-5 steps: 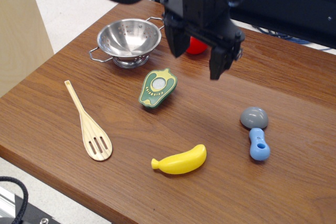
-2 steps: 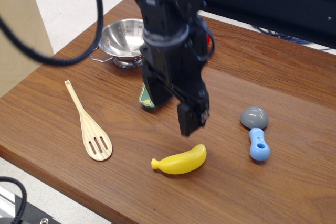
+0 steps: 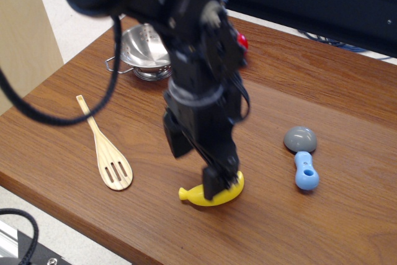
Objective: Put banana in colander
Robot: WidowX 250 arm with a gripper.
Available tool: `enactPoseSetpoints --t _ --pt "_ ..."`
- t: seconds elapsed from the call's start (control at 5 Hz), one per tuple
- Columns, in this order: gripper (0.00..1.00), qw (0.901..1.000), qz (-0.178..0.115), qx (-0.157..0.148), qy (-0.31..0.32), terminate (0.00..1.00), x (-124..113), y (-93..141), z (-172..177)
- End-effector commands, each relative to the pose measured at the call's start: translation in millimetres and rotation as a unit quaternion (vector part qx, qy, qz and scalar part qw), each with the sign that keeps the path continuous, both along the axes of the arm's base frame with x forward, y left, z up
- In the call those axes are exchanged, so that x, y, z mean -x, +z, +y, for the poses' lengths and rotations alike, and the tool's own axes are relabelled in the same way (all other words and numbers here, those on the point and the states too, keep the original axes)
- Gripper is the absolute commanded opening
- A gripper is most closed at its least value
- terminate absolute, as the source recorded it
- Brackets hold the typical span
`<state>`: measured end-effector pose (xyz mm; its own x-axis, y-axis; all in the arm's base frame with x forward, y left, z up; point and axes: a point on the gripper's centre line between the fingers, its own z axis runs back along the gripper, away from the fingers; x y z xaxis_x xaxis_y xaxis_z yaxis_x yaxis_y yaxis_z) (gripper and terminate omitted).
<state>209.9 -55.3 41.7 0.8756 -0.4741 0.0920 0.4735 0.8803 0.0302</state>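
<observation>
The yellow banana [image 3: 189,195] lies near the table's front edge, its middle hidden behind one finger. My gripper [image 3: 195,175] has come down right over it with its jaws open; the nearer finger [image 3: 217,181] overlaps the banana and the other finger [image 3: 176,138] hangs to its upper left. I cannot tell whether the fingers touch the banana. The steel colander [image 3: 141,49] stands at the back left of the table, empty and partly hidden by my arm.
A slotted wooden spatula [image 3: 107,151] lies at the left. A grey and blue toy [image 3: 302,156] lies at the right. A red object [image 3: 242,41] peeks out behind my arm. The avocado toy is hidden by the arm. The table's front edge runs just below the banana.
My gripper has moved from right of the colander forward and down to the banana, staying open. The banana and the other objects have not moved.
</observation>
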Motion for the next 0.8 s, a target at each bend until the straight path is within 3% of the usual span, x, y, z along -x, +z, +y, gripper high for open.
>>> enactPoseSetpoints --t 0.0,0.2,0.4,0.6 --pt "1.00 0.9998 -0.014 0.006 0.015 0.00 -5.2 -18.5 -9.2" --pt "1.00 0.9993 -0.024 0.004 0.029 0.00 -7.9 -25.8 -11.8" --pt "0.00 0.9992 -0.015 0.004 0.037 0.00 -9.4 -26.7 -12.6" --pt "0.00 0.9980 -0.023 -0.006 0.059 0.00 -10.3 -35.4 -12.7"
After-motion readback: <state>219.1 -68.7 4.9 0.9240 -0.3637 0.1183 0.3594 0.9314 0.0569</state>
